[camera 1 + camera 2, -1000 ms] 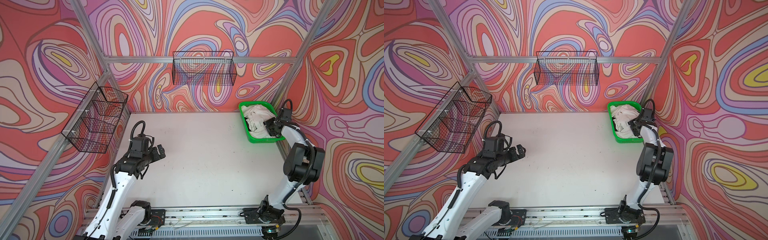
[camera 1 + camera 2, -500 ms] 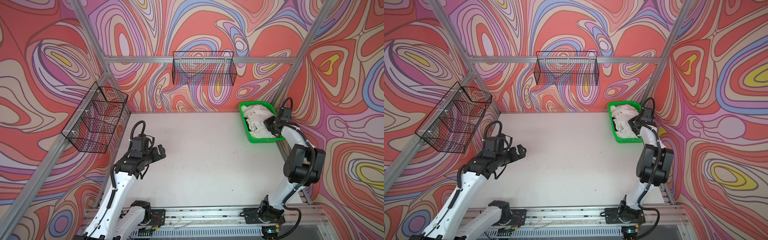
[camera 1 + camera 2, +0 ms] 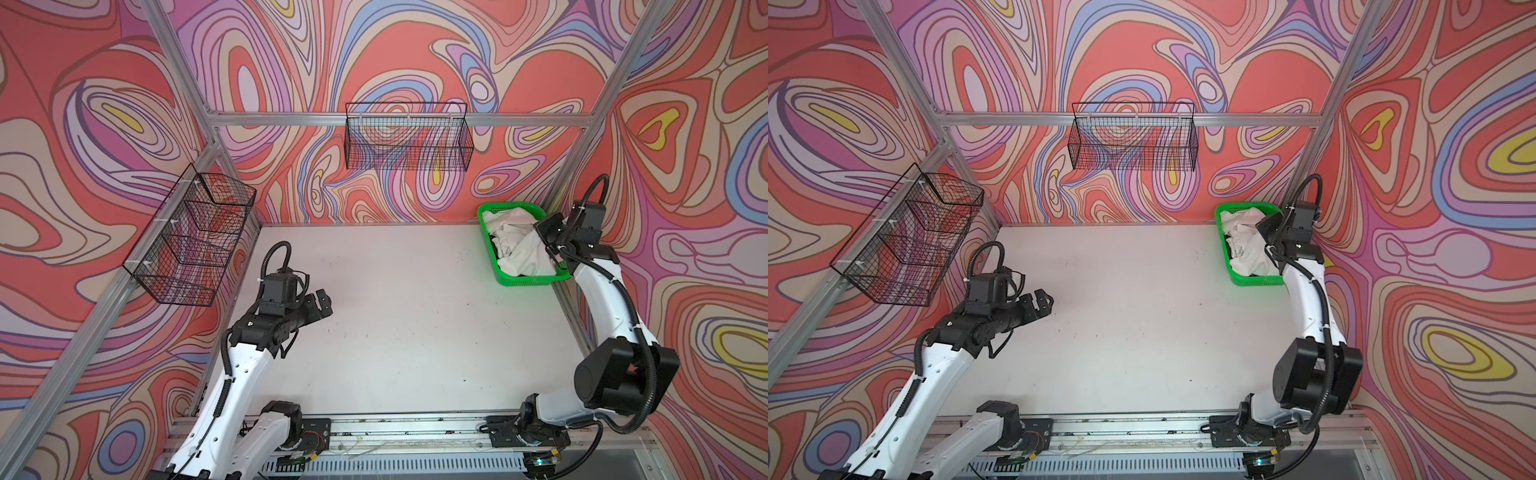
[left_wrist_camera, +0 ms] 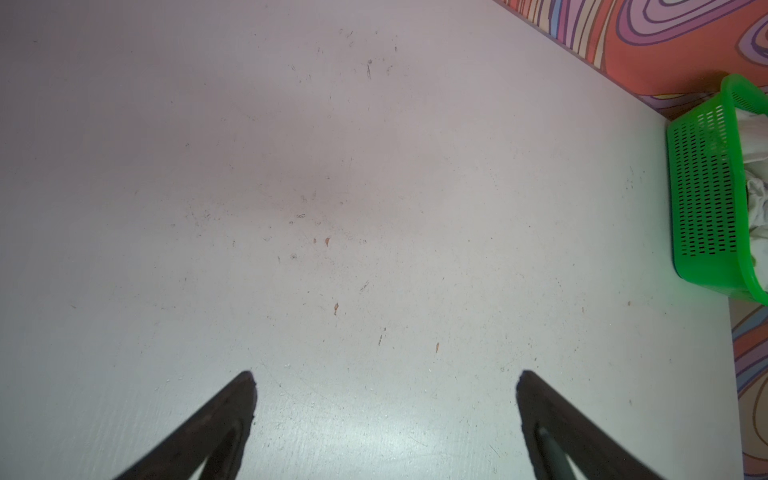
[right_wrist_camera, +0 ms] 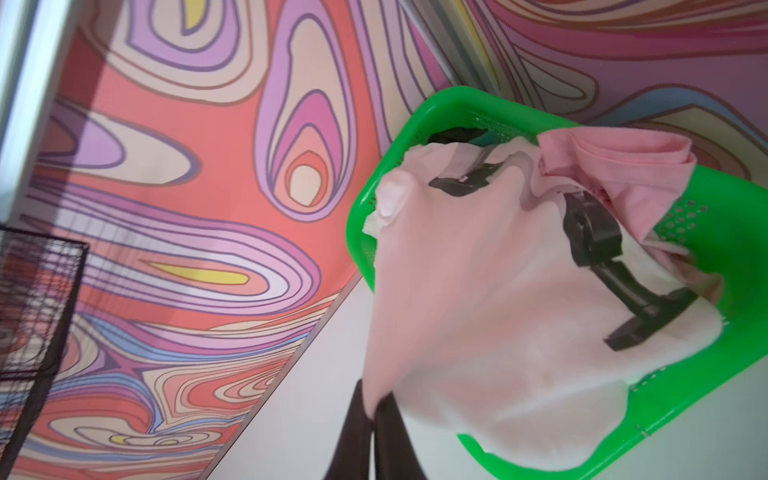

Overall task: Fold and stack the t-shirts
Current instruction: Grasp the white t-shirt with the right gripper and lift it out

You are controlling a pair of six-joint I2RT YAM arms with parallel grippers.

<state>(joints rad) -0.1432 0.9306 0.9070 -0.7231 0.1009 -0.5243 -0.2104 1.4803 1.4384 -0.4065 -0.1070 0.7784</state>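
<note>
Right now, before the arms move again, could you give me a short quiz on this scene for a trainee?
1. True or false: the left gripper holds a shirt.
2. What does the right gripper pinch? A) a towel B) the white shirt C) nothing
3. Fill in: the green ____ stands at the table's far right corner.

Key: 1 false, it is open and empty. 2 B. 3 basket.

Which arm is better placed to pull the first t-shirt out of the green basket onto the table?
Right. The right gripper is shut on the white t-shirt at the green basket, with cloth pinched between its fingers. The left gripper hangs open above the table, far across from the basket.
</note>
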